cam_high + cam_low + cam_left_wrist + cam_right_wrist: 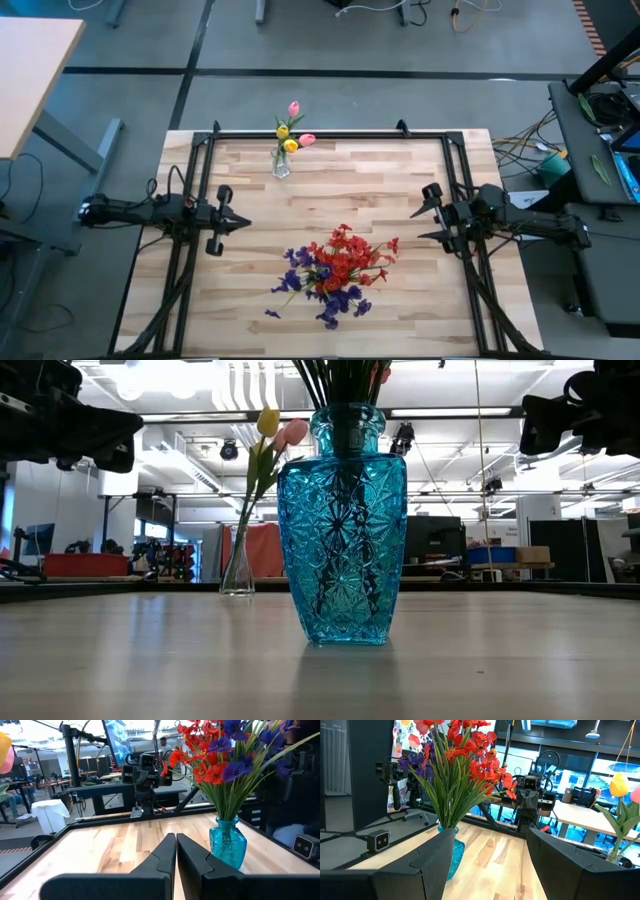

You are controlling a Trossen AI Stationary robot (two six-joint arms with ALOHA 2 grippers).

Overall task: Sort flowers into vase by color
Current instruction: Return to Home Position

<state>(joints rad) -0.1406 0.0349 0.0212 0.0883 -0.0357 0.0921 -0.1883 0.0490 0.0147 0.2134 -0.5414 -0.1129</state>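
A blue cut-glass vase [343, 525] stands upright on its base near the table's near edge, with the red and purple flower clusters [335, 272] stuck in it by their green stems. A small clear vase [282, 165] stands near the far edge and holds yellow and pink tulips [292, 135]. My left gripper [244, 222] hovers shut at the table's left side, pointing toward the middle. My right gripper [415, 225] hovers open at the right side, facing the left one. Both are well clear of the vases.
A black metal frame [330, 134] runs along the far edge and down both sides of the wooden table [400, 180]. Bare wood lies between the two grippers and between the two vases. Benches and equipment fill the room beyond.
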